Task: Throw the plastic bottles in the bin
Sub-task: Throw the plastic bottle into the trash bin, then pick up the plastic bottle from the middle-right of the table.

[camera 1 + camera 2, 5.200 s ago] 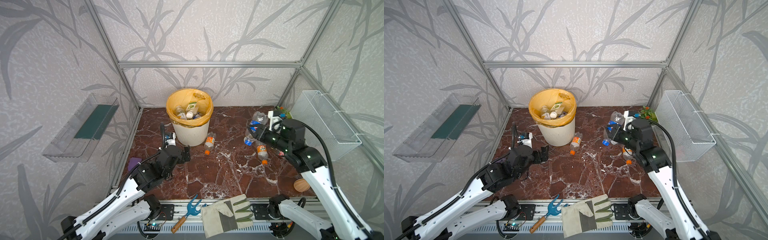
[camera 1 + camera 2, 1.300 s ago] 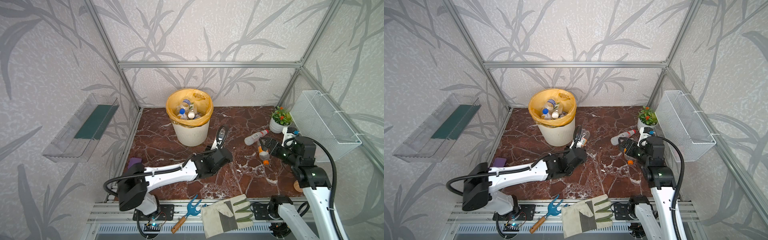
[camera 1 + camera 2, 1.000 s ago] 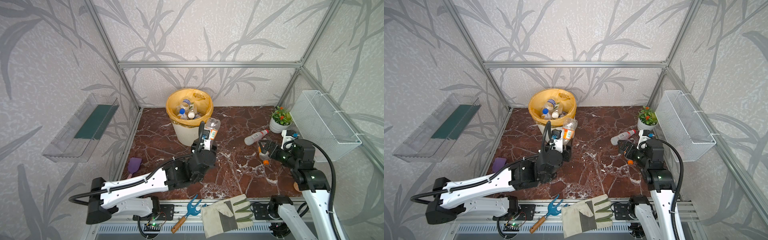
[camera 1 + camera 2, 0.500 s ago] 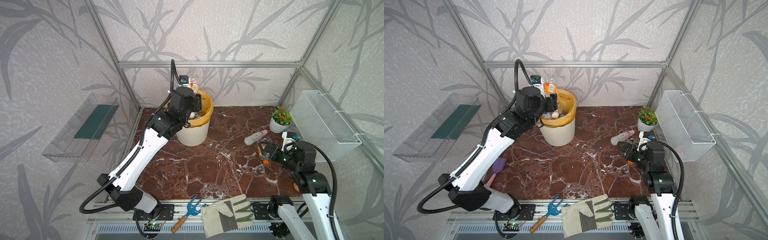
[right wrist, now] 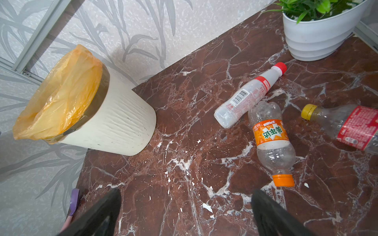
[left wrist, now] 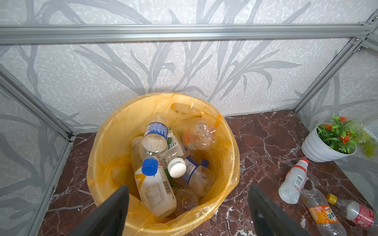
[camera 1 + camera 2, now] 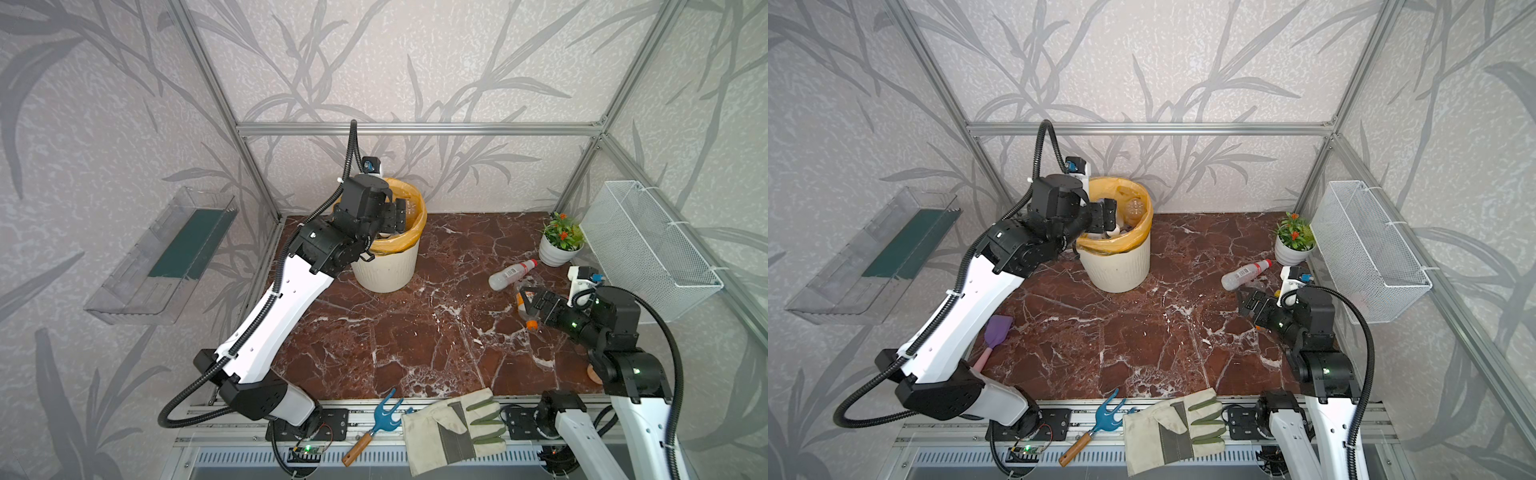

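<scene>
A: Where are the bottles (image 6: 154, 185) to be found?

B: Several are seen heaped in the bin (image 6: 235, 155). Three are left lying on the desk (image 5: 184, 163) near the flowerpot (image 5: 317, 36). A red-cap bottle (image 5: 245, 98) appears to be touched by an orange-label bottle (image 5: 272, 139), and a yellow-cap bottle (image 5: 347, 124) lies just beside them.

A: How are the pincers set?

B: The left pincer (image 6: 187, 188) is held over the bin, jaws spread, with nothing between them. The right pincer (image 5: 186, 191) is likewise spread wide and empty, poised well above the desk, over the area of the orange-label bottle.

A: How is that bottle expected to handle?

B: It is judged empty, light and thin-walled, so it could be dented or squeezed out of the jaws by a hard grip. As it is round and lies flat, it could be set rolling by a nudge. A hold across the labelled middle is advised, where the wall is straight. The tapered neck is better avoided. The red-cap bottle may be dragged along, so a clean lift is called for.
</scene>
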Robot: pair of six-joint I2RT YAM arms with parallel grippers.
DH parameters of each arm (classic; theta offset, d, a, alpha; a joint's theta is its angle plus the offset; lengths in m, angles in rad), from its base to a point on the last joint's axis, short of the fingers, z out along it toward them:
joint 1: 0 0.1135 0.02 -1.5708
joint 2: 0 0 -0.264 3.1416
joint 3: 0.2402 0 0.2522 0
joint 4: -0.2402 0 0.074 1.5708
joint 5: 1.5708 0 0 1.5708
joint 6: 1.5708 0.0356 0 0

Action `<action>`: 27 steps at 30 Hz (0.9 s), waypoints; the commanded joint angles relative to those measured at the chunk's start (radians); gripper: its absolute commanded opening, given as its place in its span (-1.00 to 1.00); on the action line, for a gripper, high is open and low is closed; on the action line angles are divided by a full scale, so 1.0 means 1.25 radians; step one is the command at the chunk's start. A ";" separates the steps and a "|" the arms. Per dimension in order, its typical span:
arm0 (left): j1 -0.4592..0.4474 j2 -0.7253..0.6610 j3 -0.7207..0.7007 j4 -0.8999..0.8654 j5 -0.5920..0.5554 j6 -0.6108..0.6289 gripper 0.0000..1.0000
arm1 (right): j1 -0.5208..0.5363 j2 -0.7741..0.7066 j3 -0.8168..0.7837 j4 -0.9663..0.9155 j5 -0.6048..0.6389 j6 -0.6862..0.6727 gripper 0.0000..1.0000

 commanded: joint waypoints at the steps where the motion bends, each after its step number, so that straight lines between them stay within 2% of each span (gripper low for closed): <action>1: 0.003 -0.054 -0.056 0.012 0.031 0.013 0.77 | -0.003 -0.001 0.022 -0.033 0.035 -0.022 0.98; 2: 0.000 -0.082 -0.100 0.043 0.070 0.028 0.76 | -0.003 -0.001 0.016 -0.044 0.057 -0.026 0.98; 4: -0.016 -0.139 -0.187 0.103 0.078 0.016 0.75 | -0.004 0.009 -0.009 -0.053 0.087 -0.035 0.98; 7: -0.067 -0.214 -0.299 0.170 0.026 0.019 0.75 | -0.014 0.051 -0.057 -0.063 0.085 -0.015 0.98; 11: -0.148 -0.281 -0.389 0.197 -0.051 0.031 0.76 | -0.029 0.063 -0.102 -0.040 0.114 0.022 0.98; 17: -0.195 -0.380 -0.547 0.304 -0.063 0.013 0.77 | -0.096 0.116 -0.147 -0.011 0.111 0.001 0.98; 20: -0.197 -0.402 -0.582 0.322 -0.028 -0.001 0.77 | -0.128 0.177 -0.179 0.070 0.094 -0.007 0.99; 27: -0.198 -0.451 -0.626 0.285 0.010 -0.023 0.77 | -0.135 0.372 -0.142 0.152 0.162 -0.071 0.97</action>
